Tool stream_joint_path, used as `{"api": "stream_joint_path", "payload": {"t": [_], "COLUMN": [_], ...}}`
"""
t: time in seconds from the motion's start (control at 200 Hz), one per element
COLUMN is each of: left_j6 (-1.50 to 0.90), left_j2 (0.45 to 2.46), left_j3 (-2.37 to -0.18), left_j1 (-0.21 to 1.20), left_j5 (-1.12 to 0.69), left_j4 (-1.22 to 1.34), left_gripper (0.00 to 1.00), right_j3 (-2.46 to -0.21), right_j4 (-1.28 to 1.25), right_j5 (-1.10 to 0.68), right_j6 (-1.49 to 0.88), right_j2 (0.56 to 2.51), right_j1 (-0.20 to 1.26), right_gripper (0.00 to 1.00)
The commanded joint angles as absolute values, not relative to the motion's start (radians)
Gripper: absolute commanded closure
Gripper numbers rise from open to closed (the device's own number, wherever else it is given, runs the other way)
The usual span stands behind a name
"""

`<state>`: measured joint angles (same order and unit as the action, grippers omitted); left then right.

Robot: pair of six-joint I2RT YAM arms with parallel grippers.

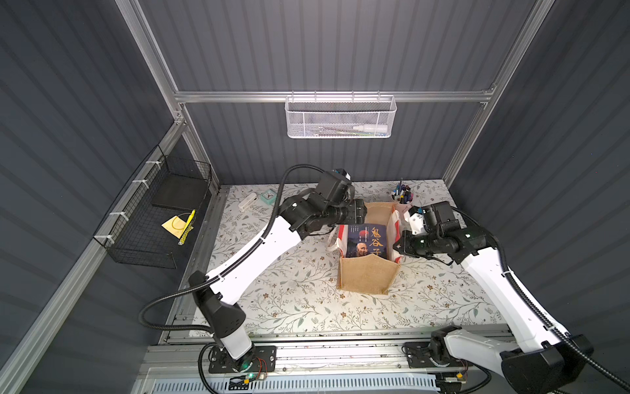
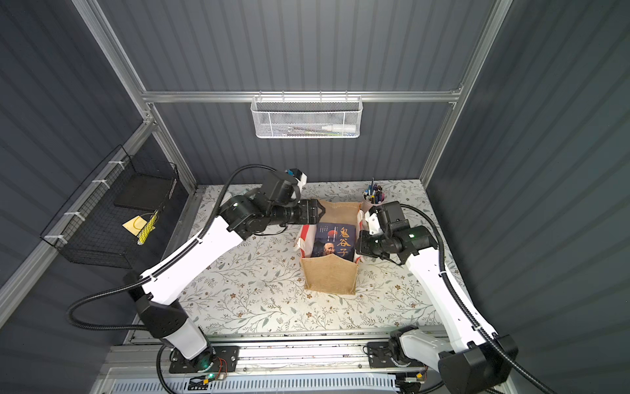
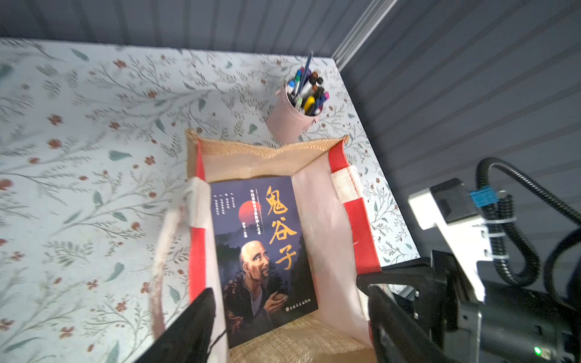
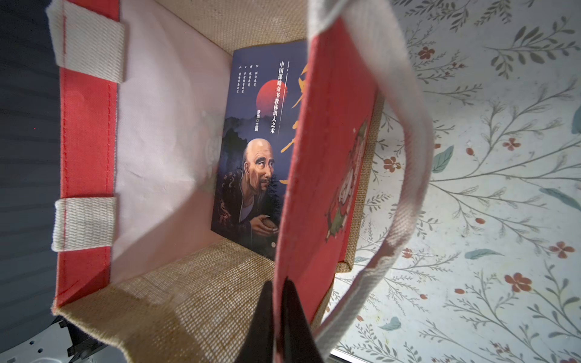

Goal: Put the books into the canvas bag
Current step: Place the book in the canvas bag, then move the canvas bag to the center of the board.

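The canvas bag (image 1: 368,279) (image 2: 330,277) stands upright mid-table, its mouth open. Inside it a dark navy book (image 1: 366,238) (image 2: 332,240) with an old man's face rests cover up. My left gripper (image 1: 360,210) (image 2: 315,211) hovers open over the bag's far left corner; in the left wrist view its jaws (image 3: 289,289) stand wide apart above the book (image 3: 261,251), holding nothing. My right gripper (image 1: 398,247) (image 2: 358,247) is shut on the rim of the bag's red right side panel (image 4: 327,157), pinched between the fingertips (image 4: 278,284).
A pink pen cup (image 1: 402,198) (image 3: 295,116) stands just behind the bag's far right corner. A small teal clock (image 1: 268,196) and a white item (image 1: 247,202) lie at the far left. A black wire basket (image 1: 153,218) hangs on the left wall, a white mesh one (image 1: 341,117) at the back.
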<state>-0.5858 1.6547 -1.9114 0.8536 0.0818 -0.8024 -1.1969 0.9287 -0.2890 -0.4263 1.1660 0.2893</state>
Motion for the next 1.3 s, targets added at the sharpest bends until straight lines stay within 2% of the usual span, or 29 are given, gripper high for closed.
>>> {"api": "stream_joint_path", "payload": {"t": [0.0,0.14,0.215,0.275,0.39,0.425,0.485,0.71,0.846,0.896,0.981,1.016,1.051,1.196,1.241,1.271,1.291], "left_j6": [-0.532,-0.556,-0.584,-0.590,-0.579,-0.573,-0.558,-0.491,-0.462,-0.460,-0.448,-0.433,-0.408,-0.281,-0.251,-0.235,-0.224], "left_j2": [1.664,1.690,1.723,1.749,1.769,1.765,1.747,1.646,1.604,1.587,1.558,1.547,1.534,1.502,1.490,1.479,1.468], "left_j3": [-1.833,-1.726,-1.706,-1.701,-1.703,-1.705,-1.707,-1.668,-1.620,-1.600,-1.579,-1.577,-1.581,-1.645,-1.667,-1.676,-1.678], "left_j1": [0.830,0.820,0.815,0.809,0.786,0.772,0.746,0.600,0.520,0.500,0.478,0.471,0.468,0.463,0.463,0.462,0.461], "left_j5": [0.147,0.076,0.056,0.048,0.062,0.073,0.103,0.140,0.131,0.129,0.127,0.122,0.113,0.068,0.077,0.093,0.105], "left_j4": [-0.860,-0.778,-0.762,-0.753,-0.756,-0.763,-0.779,-0.810,-0.811,-0.813,-0.808,-0.805,-0.801,-0.828,-0.845,-0.854,-0.856], "left_gripper": [0.24,0.29,0.36,0.48,0.86,0.93,1.00,1.00,1.00,1.00,1.00,0.86,0.75,0.47,0.42,0.39,0.37], "right_j3": [-1.227,-1.238,-1.250,-1.263,-1.300,-1.316,-1.349,-1.502,-1.590,-1.620,-1.664,-1.673,-1.677,-1.671,-1.651,-1.635,-1.617], "right_j4": [0.929,0.923,0.922,0.918,0.911,0.907,0.904,0.878,0.875,0.882,0.894,0.893,0.895,0.920,0.923,0.923,0.920], "right_j5": [-0.305,-0.305,-0.305,-0.295,-0.280,-0.275,-0.264,-0.252,-0.251,-0.252,-0.256,-0.258,-0.256,-0.174,-0.137,-0.115,-0.103], "right_j6": [-0.430,-0.441,-0.447,-0.452,-0.464,-0.466,-0.468,-0.464,-0.461,-0.458,-0.449,-0.445,-0.440,-0.375,-0.355,-0.344,-0.338], "right_j2": [1.176,1.192,1.206,1.206,1.274,1.297,1.333,1.499,1.587,1.612,1.633,1.632,1.625,1.550,1.515,1.488,1.470], "right_j1": [0.291,0.298,0.313,0.329,0.373,0.390,0.418,0.494,0.533,0.544,0.557,0.557,0.557,0.546,0.535,0.521,0.512], "right_gripper": [0.99,0.99,0.99,0.99,0.99,0.99,0.99,0.97,0.93,0.89,0.65,0.55,0.49,0.23,0.14,0.02,0.01]}}
